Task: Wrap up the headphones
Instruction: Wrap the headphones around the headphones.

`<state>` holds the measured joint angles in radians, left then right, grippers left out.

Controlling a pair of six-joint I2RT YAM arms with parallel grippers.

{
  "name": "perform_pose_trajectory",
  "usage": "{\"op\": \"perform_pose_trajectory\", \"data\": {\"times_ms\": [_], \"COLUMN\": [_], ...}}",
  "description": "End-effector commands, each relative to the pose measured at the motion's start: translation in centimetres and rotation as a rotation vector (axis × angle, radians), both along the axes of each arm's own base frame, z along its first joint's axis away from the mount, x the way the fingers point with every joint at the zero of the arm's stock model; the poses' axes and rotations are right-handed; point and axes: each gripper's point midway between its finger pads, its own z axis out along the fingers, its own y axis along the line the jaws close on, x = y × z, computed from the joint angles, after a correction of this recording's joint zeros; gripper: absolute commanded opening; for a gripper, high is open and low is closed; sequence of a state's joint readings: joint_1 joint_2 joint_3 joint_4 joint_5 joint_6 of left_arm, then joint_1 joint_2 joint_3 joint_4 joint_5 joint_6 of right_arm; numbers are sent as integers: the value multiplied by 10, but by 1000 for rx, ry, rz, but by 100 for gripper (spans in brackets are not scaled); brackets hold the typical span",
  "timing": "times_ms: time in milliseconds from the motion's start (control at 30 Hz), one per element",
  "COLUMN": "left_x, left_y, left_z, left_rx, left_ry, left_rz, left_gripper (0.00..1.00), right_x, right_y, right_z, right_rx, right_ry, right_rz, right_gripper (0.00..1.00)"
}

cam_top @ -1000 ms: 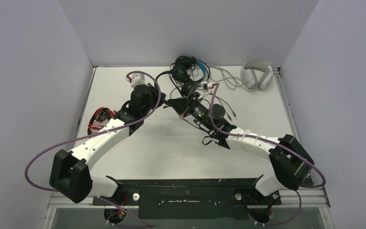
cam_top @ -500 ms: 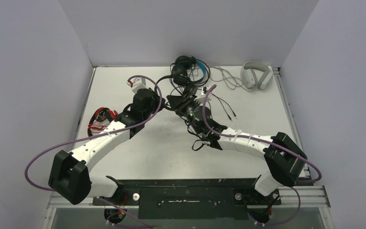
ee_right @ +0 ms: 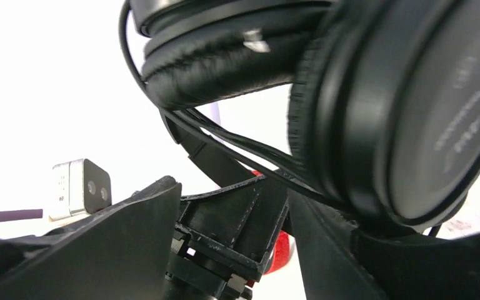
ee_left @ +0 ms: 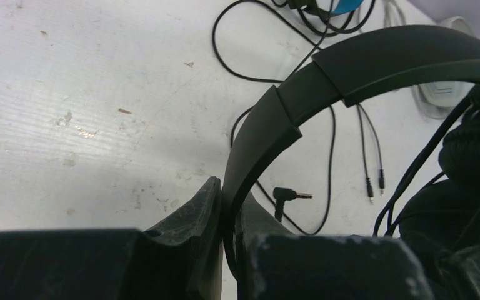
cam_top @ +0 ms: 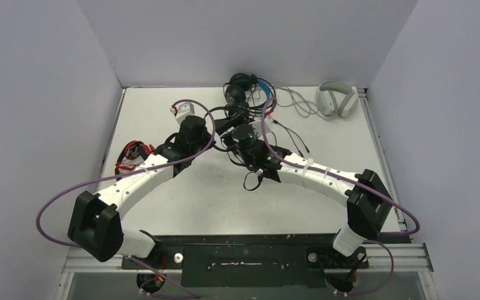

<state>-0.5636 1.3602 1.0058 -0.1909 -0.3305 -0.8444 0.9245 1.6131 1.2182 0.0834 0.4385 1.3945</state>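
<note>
Headphones (ee_right: 225,69), the black pair, sit upper centre overhead, band (ee_left: 381,56) clamped in the left gripper (ee_left: 228,215); the right gripper (ee_right: 234,219), jaws apart, lies just under the earcups (ee_right: 412,112), apparently beside the cable (ee_right: 225,134).

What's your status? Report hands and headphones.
Left hand shut on black headset. Right hand open, headset cable across its gap. Loose cables beneath.

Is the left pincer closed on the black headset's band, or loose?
Shut on it. In the left wrist view the left pincer squeezes the black headband from both sides, with no gap showing.
</note>
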Motion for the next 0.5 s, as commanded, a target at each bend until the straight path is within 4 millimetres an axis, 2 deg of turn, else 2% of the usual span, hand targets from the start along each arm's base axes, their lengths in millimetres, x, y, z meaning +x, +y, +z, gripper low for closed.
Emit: {"op": "perform_pose_trajectory", "data": {"times_ms": [0,133,233,333,400,467], "left_x": [0,6,12,15,18,20], "left_y": [-3,3,14,22,28,34], "left_z": [13,11,5,1,-2,-4], "left_rx": [76,96,95,96,102,104], "left_ry": [34,47,75,101,119,132], "left_rz": [-52,-54,-50,-58,-56,-54], "left_gripper": [0,0,0,0,0,0], "right_x": [-1,-24,-37,-47,-54,-60], "right_y": [-15,-3,-7,-9,-14,-24], "right_z": [-9,0,19,46,69,77], "right_rx": [-46,-17,-13,10,-4,-51], "right_ry": [149,133,79,-31,-146,-206], "right_rz": [-67,36,78,151,196,210], "right_gripper": [67,72,77,77,76,70]}}
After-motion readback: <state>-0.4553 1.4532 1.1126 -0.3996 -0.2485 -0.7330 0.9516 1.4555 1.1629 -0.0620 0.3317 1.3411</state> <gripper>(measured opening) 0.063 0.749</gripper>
